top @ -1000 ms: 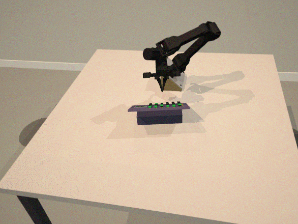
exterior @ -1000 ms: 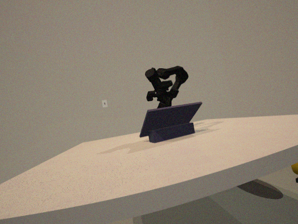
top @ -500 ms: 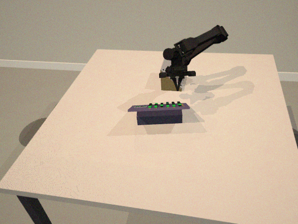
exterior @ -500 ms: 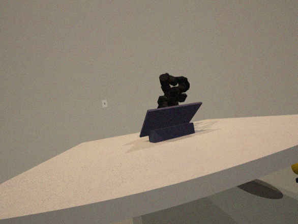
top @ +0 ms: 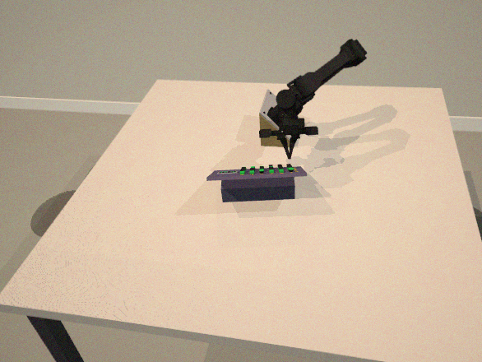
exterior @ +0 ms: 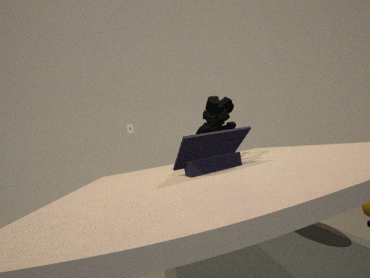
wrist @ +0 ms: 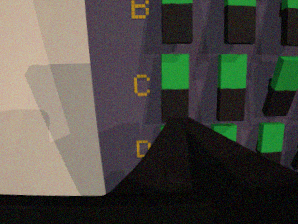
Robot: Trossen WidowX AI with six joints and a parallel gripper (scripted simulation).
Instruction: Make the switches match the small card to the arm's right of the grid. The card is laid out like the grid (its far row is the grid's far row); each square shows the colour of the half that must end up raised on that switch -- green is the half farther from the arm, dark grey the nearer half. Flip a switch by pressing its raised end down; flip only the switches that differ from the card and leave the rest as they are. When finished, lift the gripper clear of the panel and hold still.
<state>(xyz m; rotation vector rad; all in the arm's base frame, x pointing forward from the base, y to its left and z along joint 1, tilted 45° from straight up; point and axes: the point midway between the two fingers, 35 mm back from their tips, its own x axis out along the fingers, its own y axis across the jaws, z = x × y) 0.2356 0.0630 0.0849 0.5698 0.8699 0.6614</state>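
Observation:
My gripper point(top: 289, 158) point(wrist: 178, 127) is shut and empty, its tips a little above the end of the panel away from the card. The purple panel point(top: 212, 177) point(exterior: 211, 146) point(wrist: 112, 95) is tilted; the exterior view shows only its back. The small card point(top: 227, 172) lies at the panel's left in the top view, too small to read, and is outside the wrist view. In the wrist view, the tips are at the near edge of row C's first switch point(wrist: 175, 75). The second switch point(wrist: 233, 75) stands alike; the third switch point(wrist: 285, 75) leans differently. The fingers partly hide row D.
A dark stand point(top: 258, 192) point(exterior: 214, 165) holds the panel up from the table point(top: 247, 267) point(exterior: 142, 215). The arm's base sits on a tan block point(top: 269, 137) behind the panel. Yellow letters point(wrist: 142, 85) mark the rows beside the first column.

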